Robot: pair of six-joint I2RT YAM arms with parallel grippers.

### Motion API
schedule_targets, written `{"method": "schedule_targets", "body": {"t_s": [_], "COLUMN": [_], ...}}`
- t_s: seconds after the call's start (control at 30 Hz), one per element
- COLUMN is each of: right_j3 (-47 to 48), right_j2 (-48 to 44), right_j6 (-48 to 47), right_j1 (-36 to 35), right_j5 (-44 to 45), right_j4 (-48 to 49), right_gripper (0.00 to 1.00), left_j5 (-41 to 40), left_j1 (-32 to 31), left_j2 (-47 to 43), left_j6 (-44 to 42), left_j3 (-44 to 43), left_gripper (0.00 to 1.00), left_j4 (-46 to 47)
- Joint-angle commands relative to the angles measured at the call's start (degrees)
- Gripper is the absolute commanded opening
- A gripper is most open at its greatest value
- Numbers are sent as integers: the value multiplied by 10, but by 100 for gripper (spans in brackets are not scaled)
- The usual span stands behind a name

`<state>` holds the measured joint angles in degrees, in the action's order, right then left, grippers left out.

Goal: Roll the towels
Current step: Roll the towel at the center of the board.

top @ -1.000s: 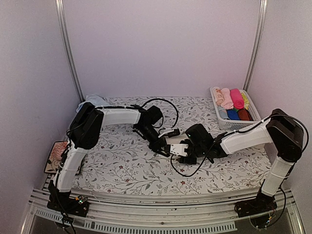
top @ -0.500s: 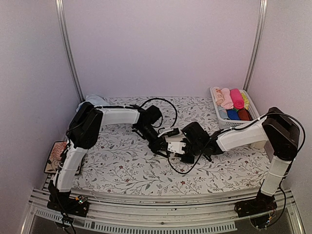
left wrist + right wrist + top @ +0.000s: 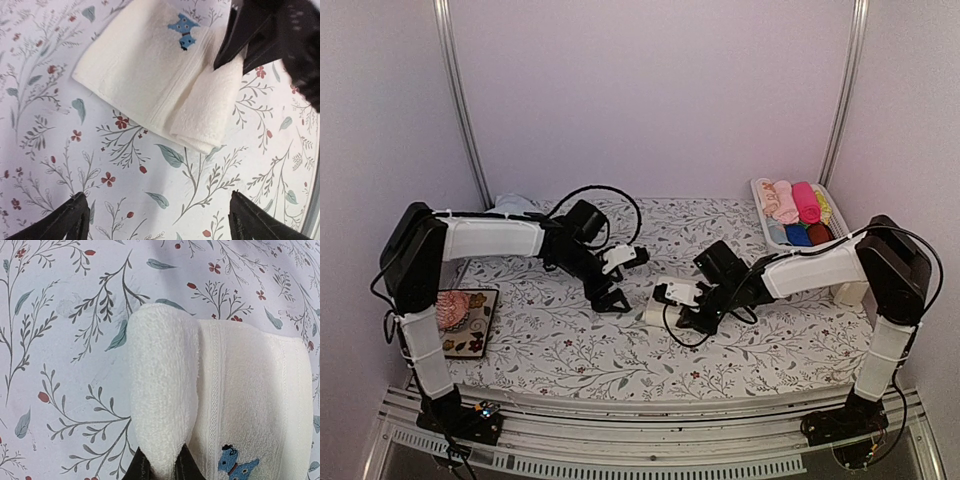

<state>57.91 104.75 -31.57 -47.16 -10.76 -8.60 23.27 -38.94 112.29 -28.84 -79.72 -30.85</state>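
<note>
The cream towel (image 3: 655, 312) lies on the flowered table, mid-way between the arms, partly rolled, with a small blue embroidered figure (image 3: 235, 465) on it. My right gripper (image 3: 162, 471) is shut on the towel's rolled-up end (image 3: 160, 390), pinching it between both fingers; in the top view it (image 3: 668, 299) sits at the towel's right side. My left gripper (image 3: 626, 279) stands wide open just left of the towel, nothing between its fingertips (image 3: 75, 220); the towel (image 3: 145, 75) lies beyond them. A light blue towel (image 3: 515, 205) is bunched at the back left corner.
A white basket (image 3: 798, 258) at the back right holds several rolled cloths. A dark tray (image 3: 480, 335) with a pink knitted lump (image 3: 455, 310) lies at the table's left edge. Cables loop over both wrists.
My left gripper opened, let go of the cream towel and drew back to the left. My right gripper shut on the towel's rolled end and stayed in place.
</note>
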Motion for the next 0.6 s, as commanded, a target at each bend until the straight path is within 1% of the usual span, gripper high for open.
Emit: {"method": "schedule_targets", "body": {"t_s": [0.0, 0.13, 0.2, 0.37, 0.57], "right_j3": [27, 47, 61, 117, 172], "right_j2": [27, 45, 62, 114, 162], "right_j6": [42, 66, 76, 97, 121], "right_j1": [21, 47, 58, 80, 110], "right_j5": [-80, -132, -159, -214, -260], "right_j4": [-64, -94, -110, -163, -215], "right_gripper": [4, 4, 4, 5, 5], "left_j5": [-28, -26, -38, -89, -136], "left_j1": [-2, -20, -34, -74, -104], "left_j2": [-80, -132, -137, -110, -79], "left_j6": [-7, -42, -63, -138, -190], "left_j3": [111, 216, 242, 266, 269], "left_gripper": [97, 97, 97, 96, 89], "left_j4": [155, 294, 332, 391, 448]}}
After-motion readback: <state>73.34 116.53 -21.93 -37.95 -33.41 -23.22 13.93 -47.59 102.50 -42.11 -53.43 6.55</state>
